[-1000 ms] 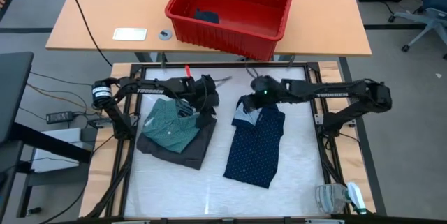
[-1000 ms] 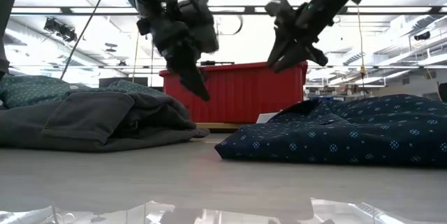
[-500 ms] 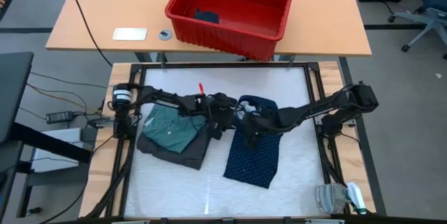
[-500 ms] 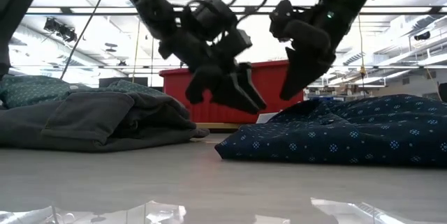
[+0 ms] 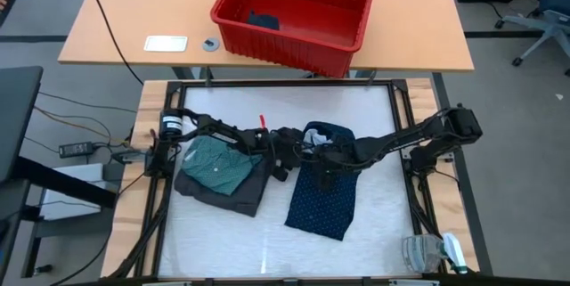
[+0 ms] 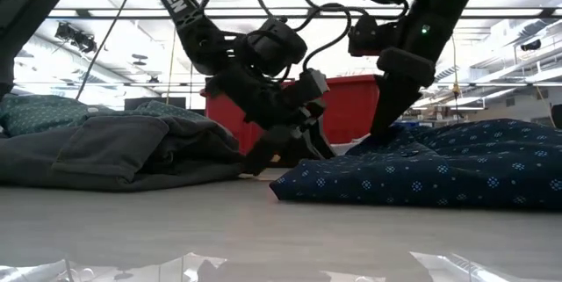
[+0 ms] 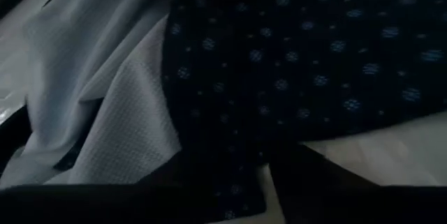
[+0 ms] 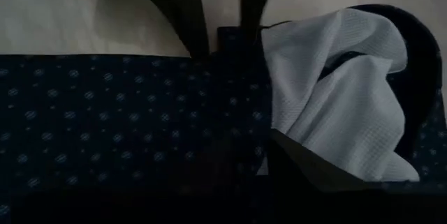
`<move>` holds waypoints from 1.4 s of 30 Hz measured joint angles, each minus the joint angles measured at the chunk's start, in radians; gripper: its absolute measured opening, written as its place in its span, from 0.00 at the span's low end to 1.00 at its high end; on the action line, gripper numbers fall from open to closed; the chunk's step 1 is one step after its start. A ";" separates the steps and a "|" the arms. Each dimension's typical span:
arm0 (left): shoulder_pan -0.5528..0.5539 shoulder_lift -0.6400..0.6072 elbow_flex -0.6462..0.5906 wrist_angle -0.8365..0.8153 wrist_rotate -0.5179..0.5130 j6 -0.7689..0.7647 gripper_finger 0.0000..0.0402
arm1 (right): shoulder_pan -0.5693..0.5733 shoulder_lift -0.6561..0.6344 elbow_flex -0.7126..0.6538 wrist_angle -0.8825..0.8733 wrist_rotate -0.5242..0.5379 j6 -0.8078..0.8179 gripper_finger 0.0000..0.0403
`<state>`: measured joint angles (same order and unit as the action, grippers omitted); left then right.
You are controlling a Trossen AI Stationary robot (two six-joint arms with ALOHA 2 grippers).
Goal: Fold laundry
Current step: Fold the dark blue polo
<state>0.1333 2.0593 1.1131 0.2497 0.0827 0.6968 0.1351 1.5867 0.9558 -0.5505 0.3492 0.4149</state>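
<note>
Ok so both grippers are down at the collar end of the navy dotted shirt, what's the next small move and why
Probably close both grippers on the collar-end edge. The left gripper and right gripper sit low at the navy dotted shirt, but no cloth looks lifted or clearly pinched yet.

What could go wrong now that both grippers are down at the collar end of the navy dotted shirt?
The left gripper and right gripper work close together at the navy dotted shirt, so they might collide. If either catches only one layer, the pale lining could bunch and spoil the fold. The left arm reaches over the folded teal shirt and may drag it.
</note>
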 joint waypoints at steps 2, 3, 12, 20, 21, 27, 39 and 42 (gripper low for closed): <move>0.001 -0.003 -0.001 0.017 -0.042 -0.001 0.27 | -0.006 0.000 0.000 0.000 -0.014 0.000 0.17; 0.002 -0.005 -0.002 0.023 -0.067 0.001 0.23 | -0.009 0.000 0.000 -0.001 -0.023 0.000 0.12; 0.003 -0.116 0.014 -0.052 -0.143 0.025 0.01 | -0.023 -0.015 0.000 -0.038 -0.023 0.085 0.01; 0.018 -0.241 0.030 -0.010 -0.136 0.108 0.00 | 0.007 -0.095 0.000 -0.069 0.116 0.434 0.01; 0.025 -0.241 0.045 -0.008 -0.124 0.105 0.00 | 0.013 -0.108 0.000 -0.084 0.132 0.512 0.01; 0.058 -0.143 0.196 -0.009 0.000 0.076 0.00 | 0.011 -0.157 0.000 -0.171 0.133 0.844 0.01; 0.124 0.135 0.595 -0.441 -0.066 -0.198 0.21 | 0.062 -0.191 0.000 -0.241 0.092 1.123 0.01; 0.146 0.121 0.638 -0.658 -0.059 -0.211 0.33 | 0.108 -0.196 0.000 -0.179 0.107 1.035 0.01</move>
<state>0.2794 2.1803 1.7511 -0.4085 0.0234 0.4858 0.2428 1.3911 0.9562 -0.7295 0.4561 1.4500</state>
